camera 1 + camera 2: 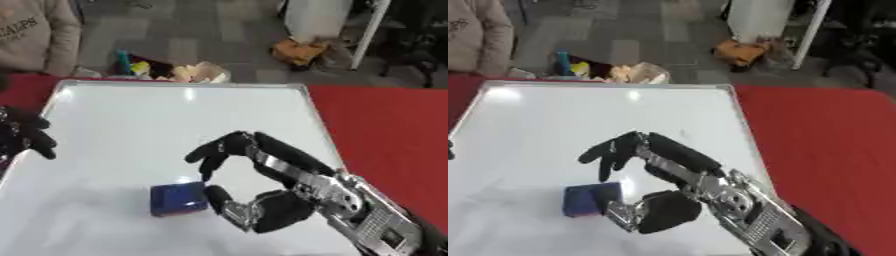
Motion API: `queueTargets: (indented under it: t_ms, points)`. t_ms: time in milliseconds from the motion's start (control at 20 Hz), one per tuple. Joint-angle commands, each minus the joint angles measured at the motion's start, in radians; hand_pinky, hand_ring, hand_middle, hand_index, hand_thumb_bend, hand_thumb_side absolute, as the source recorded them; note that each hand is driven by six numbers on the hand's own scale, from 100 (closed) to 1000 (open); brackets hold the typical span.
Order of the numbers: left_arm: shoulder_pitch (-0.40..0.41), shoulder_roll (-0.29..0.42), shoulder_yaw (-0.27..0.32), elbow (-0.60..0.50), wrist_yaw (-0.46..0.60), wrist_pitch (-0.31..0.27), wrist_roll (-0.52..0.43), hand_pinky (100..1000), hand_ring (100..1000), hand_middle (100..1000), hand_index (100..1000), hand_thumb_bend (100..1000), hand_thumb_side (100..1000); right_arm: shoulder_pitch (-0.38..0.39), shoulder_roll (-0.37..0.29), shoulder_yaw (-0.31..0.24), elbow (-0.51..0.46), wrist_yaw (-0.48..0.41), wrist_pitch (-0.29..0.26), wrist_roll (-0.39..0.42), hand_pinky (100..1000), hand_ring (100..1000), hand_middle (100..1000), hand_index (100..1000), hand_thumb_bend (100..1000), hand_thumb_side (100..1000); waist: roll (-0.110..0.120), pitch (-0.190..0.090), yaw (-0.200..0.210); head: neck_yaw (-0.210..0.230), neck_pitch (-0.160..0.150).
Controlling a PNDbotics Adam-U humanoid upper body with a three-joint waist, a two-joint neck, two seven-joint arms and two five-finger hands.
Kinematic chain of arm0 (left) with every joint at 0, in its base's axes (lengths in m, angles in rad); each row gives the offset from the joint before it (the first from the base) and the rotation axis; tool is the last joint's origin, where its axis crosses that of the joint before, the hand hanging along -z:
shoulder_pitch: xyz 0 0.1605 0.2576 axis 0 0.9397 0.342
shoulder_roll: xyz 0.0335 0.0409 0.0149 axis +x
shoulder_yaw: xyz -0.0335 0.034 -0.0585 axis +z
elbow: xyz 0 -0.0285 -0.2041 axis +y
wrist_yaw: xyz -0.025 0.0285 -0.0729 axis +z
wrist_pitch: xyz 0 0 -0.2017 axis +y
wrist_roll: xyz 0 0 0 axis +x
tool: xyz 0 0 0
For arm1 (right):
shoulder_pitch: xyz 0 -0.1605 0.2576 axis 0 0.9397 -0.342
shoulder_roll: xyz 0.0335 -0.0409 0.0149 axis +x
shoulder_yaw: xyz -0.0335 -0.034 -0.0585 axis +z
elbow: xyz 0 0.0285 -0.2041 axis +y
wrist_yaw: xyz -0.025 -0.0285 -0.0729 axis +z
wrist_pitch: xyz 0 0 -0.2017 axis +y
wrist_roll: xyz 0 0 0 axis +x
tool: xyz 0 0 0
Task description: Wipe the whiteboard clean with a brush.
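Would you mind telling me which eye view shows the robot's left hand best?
The left eye view: there the left hand shows at the left edge over the whiteboard, its dark fingers curled and holding nothing. The right eye view catches only a dark sliver of it at the left edge.

A plain white whiteboard [175, 125] lies on a red worktop [385, 125]; the brush [178, 199] is deep blue, the right robot hand [262, 200] black and silver.

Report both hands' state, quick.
Right hand: open, fingers and thumb spread above the blue brush, not closed on it.
Left hand: at the whiteboard's left edge, fingers curled, holding nothing visible.
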Motion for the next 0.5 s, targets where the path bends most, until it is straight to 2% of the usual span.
queueTargets:
  t_ms: [50, 350, 400, 450, 500]
  points:
    - [-0.019, 0.009, 0.001, -0.019, 0.007, 0.000, -0.004, 487, 538, 585, 1000, 279, 809, -0.025, 0.003, 0.011, 0.005, 0.031, -0.013, 0.020, 677, 705, 568, 846, 100, 607, 0.002, -0.011, 0.005, -0.003, -0.012]
    - [-0.024, 0.004, -0.003, -0.020, 0.008, 0.001, -0.009, 486, 536, 585, 1000, 281, 812, -0.052, 0.025, 0.037, 0.053, 0.097, -0.049, 0.046, 697, 731, 600, 863, 100, 588, -0.001, -0.005, 0.021, -0.004, -0.010]
    - [-0.024, 0.003, -0.004, -0.020, 0.008, 0.001, -0.010, 486, 536, 585, 1000, 281, 813, -0.055, 0.028, 0.040, 0.061, 0.109, -0.056, 0.046, 712, 752, 624, 871, 100, 534, -0.001, -0.004, 0.022, -0.004, -0.010]
    - [-0.025, 0.002, -0.005, -0.020, 0.008, 0.002, -0.011, 485, 536, 585, 1000, 283, 815, -0.058, 0.031, 0.041, 0.068, 0.125, -0.062, 0.046, 720, 764, 643, 881, 100, 582, -0.001, -0.002, 0.024, -0.004, -0.009]
    - [-0.025, 0.001, -0.005, -0.020, 0.008, 0.002, -0.012, 485, 535, 585, 1000, 284, 815, -0.061, 0.033, 0.041, 0.077, 0.142, -0.070, 0.044, 727, 773, 658, 888, 100, 583, -0.002, -0.001, 0.026, -0.004, -0.009]
